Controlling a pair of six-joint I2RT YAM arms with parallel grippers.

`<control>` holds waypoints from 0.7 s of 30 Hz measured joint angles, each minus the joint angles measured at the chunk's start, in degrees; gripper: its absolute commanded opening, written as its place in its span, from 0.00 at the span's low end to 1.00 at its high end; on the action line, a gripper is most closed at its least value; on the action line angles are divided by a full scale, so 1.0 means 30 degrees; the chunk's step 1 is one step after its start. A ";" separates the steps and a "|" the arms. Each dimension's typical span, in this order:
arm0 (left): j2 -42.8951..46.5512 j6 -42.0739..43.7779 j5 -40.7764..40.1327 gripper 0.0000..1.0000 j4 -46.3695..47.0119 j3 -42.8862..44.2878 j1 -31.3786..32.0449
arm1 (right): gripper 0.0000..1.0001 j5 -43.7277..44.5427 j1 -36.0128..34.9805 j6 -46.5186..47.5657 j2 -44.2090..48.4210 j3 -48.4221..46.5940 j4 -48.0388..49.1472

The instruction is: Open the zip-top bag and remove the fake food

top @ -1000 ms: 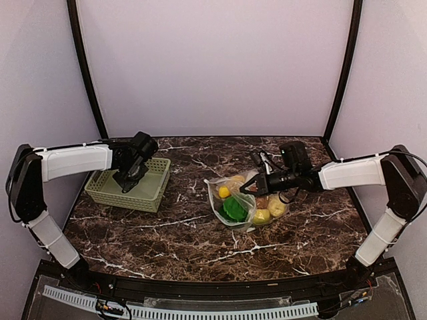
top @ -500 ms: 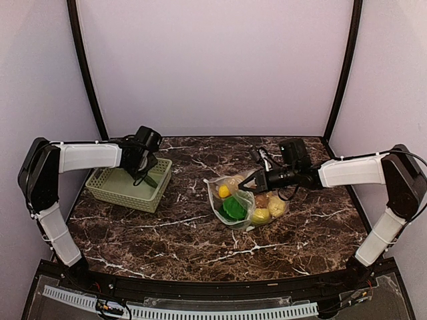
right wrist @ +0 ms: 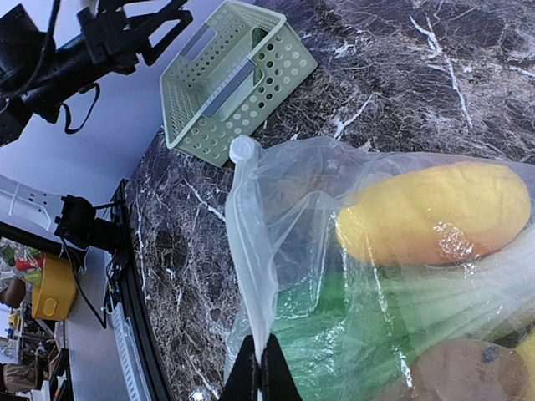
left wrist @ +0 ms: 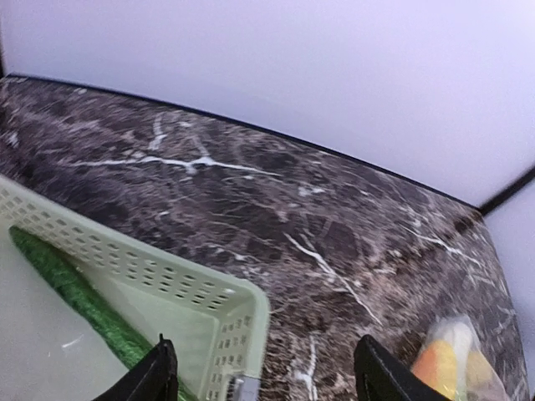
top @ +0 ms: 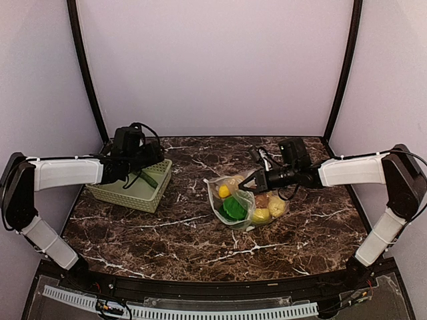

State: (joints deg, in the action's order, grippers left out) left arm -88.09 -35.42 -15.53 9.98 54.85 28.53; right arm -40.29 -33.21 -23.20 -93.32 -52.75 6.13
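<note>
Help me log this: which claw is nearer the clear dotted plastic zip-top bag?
Right. The right claw pinches the clear dotted zip-top bag; the left claw hovers over the pale green slotted basket.

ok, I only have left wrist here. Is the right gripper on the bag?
Observer: Yes, right gripper is shut on the zip-top bag, pinching its zip strip edge.
Operator: Bag in the air?
Observer: No, top view shows its bulk resting on the table.
Operator: What's inside?
Observer: Just fake food: yellow pieces, a green one, a brownish one.
</note>
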 measured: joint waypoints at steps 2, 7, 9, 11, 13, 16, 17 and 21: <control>0.1042 0.1260 0.1501 0.73 0.1268 -0.1042 0.0248 | 0.00 0.0000 0.0000 0.0000 0.0029 0.0000 -0.0051; 0.1989 0.4714 0.4983 0.70 0.4131 -0.2943 0.1902 | 0.00 0.0000 0.0000 -0.0007 0.0437 0.0000 -0.0240; 0.1792 0.5450 0.5756 0.66 0.4524 -0.3133 0.2943 | 0.00 0.0000 0.0000 -0.0007 0.0699 0.0000 -0.0342; 0.1384 0.6186 0.6543 0.63 0.5115 -0.3169 0.3854 | 0.00 -0.0007 0.0000 -0.0015 0.0954 0.0000 -0.0423; 0.0699 0.6878 0.7162 0.60 0.5909 -0.3155 0.4809 | 0.00 -0.0022 0.0000 -0.0022 0.1173 0.0000 -0.0488; -0.0947 0.7817 0.7723 0.59 0.6397 -0.2769 0.6105 | 0.00 -0.0117 0.0000 -0.0102 0.1282 0.0000 -0.0481; -0.1435 0.8043 0.7810 0.59 0.6390 -0.2550 0.6404 | 0.00 -0.0146 0.0000 -0.0160 0.1282 0.0000 -0.0481; -0.3716 0.8699 0.7796 0.55 0.6368 -0.0991 0.7541 | 0.00 -0.0219 -0.0007 -0.0379 0.1290 0.0000 -0.0466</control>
State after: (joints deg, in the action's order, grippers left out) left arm -99.24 -9.32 7.86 29.08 51.88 51.16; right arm -40.95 -33.23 -24.34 -89.45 -52.75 4.73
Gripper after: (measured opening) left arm 0.574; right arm 0.006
